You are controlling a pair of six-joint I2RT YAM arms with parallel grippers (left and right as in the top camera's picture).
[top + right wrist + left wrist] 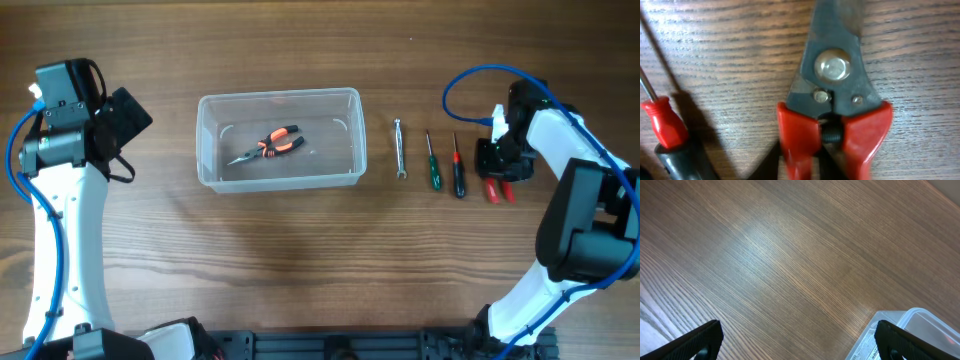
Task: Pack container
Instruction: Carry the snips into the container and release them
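The clear plastic container (210,150) stands left of centre on the table, with orange-handled pliers (270,146) lying inside it. My right gripper (497,162) is down on red-handled pliers (499,190) at the right end of a tool row. In the right wrist view the red-handled pliers (835,100) fill the frame, and dark fingers sit on either side of the left handle. My left gripper (800,347) is open and empty above bare wood. The container's corner (920,322) shows at the lower right of the left wrist view.
A small wrench (399,148), a green-handled screwdriver (433,163) and a red-and-black screwdriver (458,168) lie in a row between the container and the right gripper. The red-and-black screwdriver (665,125) lies just left of the red-handled pliers. The left arm (70,130) stands at the table's left.
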